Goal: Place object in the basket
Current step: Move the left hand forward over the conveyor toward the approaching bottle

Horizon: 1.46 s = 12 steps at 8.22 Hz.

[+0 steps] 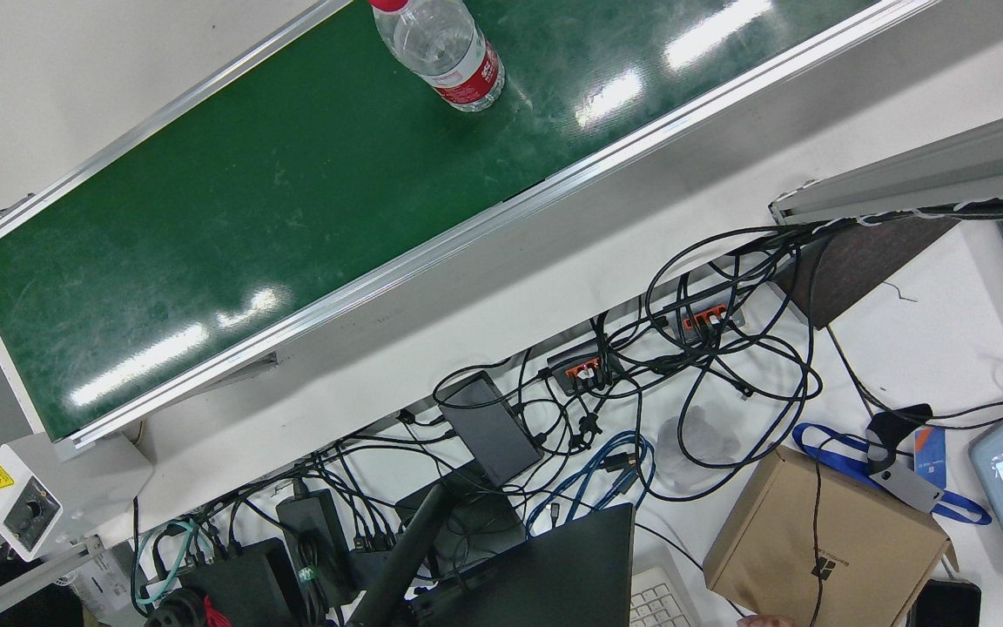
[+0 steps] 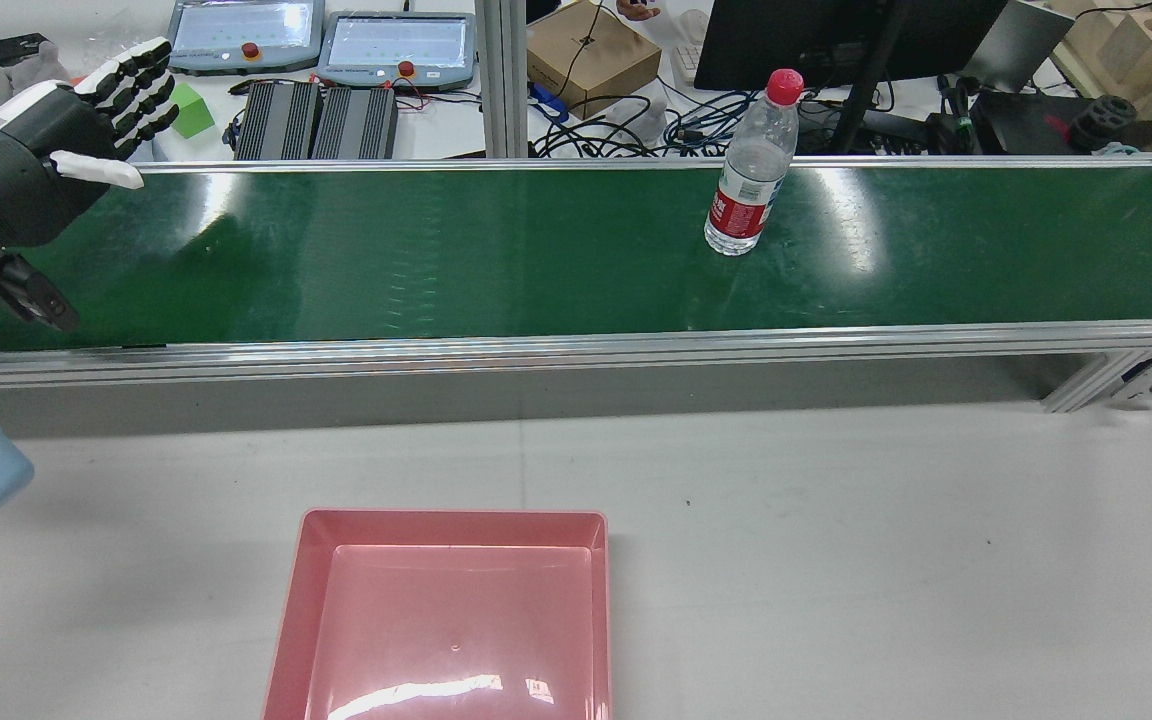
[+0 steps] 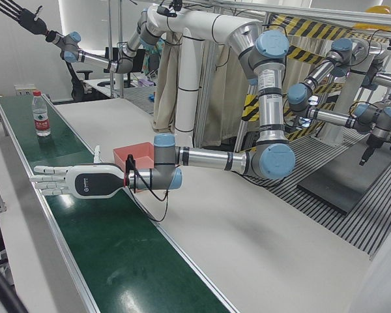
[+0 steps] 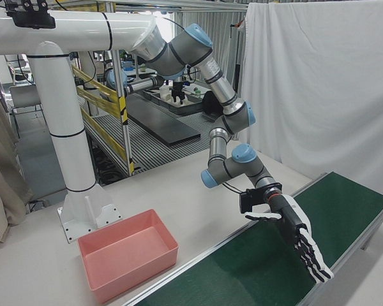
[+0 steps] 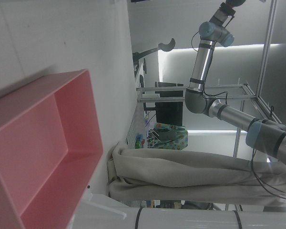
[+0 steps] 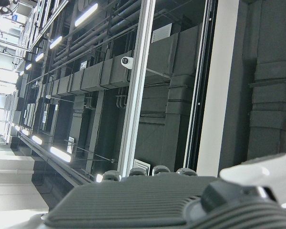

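Water bottle (image 1: 447,54): cap cut off by top edge in front view; label text too small to read in any view.
Pink basket (image 2: 448,620): near edge cut off by bottom of rear view; in left hand view, far end cut off at left edge.
Left hand (image 2: 46,140): forearm cut off by left edge in rear view.
Right hand (image 6: 148,202): palm side visible in right hand view, fingers mostly hidden, lower part cut off.

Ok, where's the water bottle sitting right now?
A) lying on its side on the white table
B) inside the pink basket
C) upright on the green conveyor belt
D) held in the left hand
C: the water bottle stands upright on the green conveyor belt, apart from the open left hand and the pink basket.
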### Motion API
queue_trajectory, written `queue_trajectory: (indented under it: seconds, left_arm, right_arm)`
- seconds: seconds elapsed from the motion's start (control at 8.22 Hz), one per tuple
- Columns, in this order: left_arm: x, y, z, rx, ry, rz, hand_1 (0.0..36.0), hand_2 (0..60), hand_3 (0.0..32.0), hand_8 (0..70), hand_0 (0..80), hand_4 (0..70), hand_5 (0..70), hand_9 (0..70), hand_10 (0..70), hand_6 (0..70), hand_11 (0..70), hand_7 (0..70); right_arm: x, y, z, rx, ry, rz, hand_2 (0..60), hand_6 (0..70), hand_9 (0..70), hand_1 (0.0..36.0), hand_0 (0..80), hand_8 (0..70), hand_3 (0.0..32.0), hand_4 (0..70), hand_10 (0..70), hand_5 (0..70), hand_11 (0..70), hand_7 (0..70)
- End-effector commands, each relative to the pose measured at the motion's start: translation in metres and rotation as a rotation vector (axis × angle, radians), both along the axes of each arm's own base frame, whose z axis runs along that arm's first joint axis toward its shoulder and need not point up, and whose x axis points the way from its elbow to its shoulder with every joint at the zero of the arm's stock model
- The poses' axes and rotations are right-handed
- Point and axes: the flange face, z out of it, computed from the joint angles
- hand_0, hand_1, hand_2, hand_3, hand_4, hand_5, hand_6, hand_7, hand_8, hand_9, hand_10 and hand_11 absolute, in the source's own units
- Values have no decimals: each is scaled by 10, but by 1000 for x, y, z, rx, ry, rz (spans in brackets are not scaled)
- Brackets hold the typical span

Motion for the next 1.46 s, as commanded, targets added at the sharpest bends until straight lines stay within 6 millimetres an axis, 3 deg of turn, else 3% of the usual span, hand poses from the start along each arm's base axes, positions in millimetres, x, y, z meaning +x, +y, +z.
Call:
queue_trajectory:
  seconds: [0.0, 0.36, 1.34]
  left_arm:
    - [1, 0, -1, 1, 1, 0, 74, 0, 12, 21, 516, 0, 125, 6, 21, 0, 46, 0]
    - [13, 4, -2, 2, 3, 21, 74, 0, 12, 22, 515, 0, 122, 7, 23, 0, 49, 0]
    - [10, 3, 0, -7, -23, 7, 64, 0, 24, 34, 517, 0, 123, 3, 30, 1, 57, 0]
  right_arm:
    - [0, 0, 0, -1, 0, 0, 0, 0, 0, 0, 0, 0, 0, 0, 0, 0, 0, 0]
    - [0, 0, 0, 0, 0, 0, 0, 0, 0, 0, 0, 0, 0, 0, 0, 0, 0, 0]
    - [0, 0, 0, -1, 0, 0, 0, 0, 0, 0, 0, 0, 0, 0, 0, 0, 0, 0]
